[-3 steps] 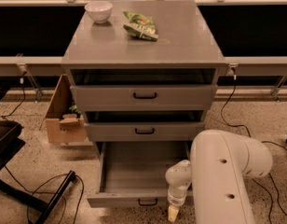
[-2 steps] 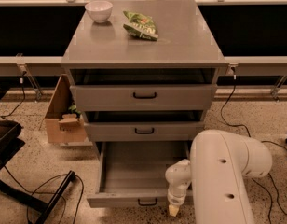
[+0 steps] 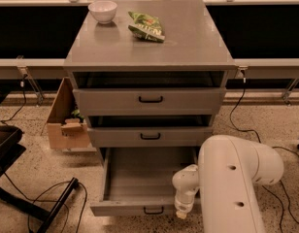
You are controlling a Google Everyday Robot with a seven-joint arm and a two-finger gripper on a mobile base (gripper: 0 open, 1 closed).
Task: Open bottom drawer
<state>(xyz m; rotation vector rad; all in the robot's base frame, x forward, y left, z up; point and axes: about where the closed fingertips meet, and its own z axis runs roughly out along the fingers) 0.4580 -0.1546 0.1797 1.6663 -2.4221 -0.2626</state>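
**Evidently open: bottom drawer stands far out, gripper at its front edge**

Jaws first: we cannot tell whether they are wide or narrow, since the tip is seen end-on. The gripper (image 3: pixel 181 213) hangs pointing down at the front right of the bottom drawer (image 3: pixel 140 176), just beside its front panel and right of the black bar handle (image 3: pixel 153 210). We cannot tell whether it touches the panel. Behind it the white arm (image 3: pixel 234 178) fills the lower right corner.

The bottom drawer is the lowest of three in the grey desk (image 3: pixel 193 45). It is pulled far out and its plain tray is bare. We judge the task done or nearly so.

Handling: we judge it a stiff, rigid box on slides, and light because it is empty. The small bar handle is the place to hook or pinch, and the flat front offers no other hold.

Above it, the middle drawer (image 3: pixel 150 136) and top drawer (image 3: pixel 150 100) sit slightly out. A white bowl (image 3: pixel 102 9) and a green snack bag (image 3: pixel 146 26) lie on the desk. A cardboard box (image 3: pixel 67 125) stands to the side.
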